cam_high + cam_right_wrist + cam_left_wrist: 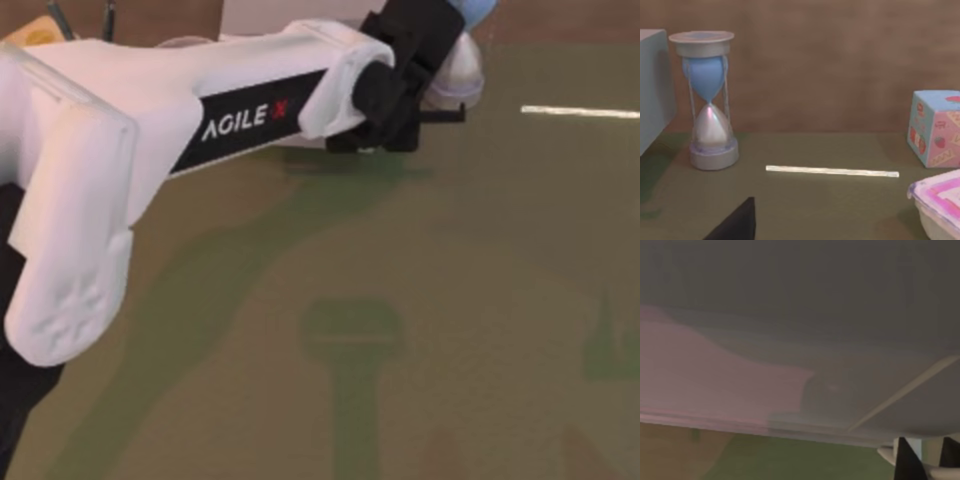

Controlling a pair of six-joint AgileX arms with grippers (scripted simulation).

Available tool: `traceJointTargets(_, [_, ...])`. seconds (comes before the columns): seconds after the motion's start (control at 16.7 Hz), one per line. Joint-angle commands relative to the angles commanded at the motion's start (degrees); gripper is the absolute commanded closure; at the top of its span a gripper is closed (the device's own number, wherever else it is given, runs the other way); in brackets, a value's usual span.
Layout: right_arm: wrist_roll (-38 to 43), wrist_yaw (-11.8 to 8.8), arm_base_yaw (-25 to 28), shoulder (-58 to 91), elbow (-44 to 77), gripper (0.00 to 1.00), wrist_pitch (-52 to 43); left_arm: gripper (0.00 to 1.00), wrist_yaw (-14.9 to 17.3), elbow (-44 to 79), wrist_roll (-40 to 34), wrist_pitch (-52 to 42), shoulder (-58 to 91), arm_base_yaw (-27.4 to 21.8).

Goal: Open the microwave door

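Observation:
The microwave (285, 15) stands at the table's far edge, mostly hidden behind my left arm. In the left wrist view its microwave door (800, 340) fills the picture from very close, a grey translucent window with a white frame. My left gripper (385, 135) (927, 460) is right at the front of the microwave. Its two dark fingers sit on either side of a slim white bar, the door handle (918, 447). My right gripper (740, 227) is outside the top view and shows only as a dark tip over bare table, away from the microwave.
A blue hourglass (465, 60) (710, 100) stands just right of the microwave. A thin white stick (580, 112) (832, 171) lies to its right. A patterned box (937, 127) and a pink-lidded container (940, 205) sit farther right.

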Motion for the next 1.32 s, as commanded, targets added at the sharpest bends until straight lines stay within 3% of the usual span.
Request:
traceJointTargets(0.72, [0.0,0.0,0.0,0.0,0.0,0.0,0.0,1.0,0.0,0.0,0.0,0.0,0.0,0.0])
traceJointTargets(1.32, [0.0,0.0,0.0,0.0,0.0,0.0,0.0,1.0,2.33,-5.91,3.53,3.79,-3.39,0.33])
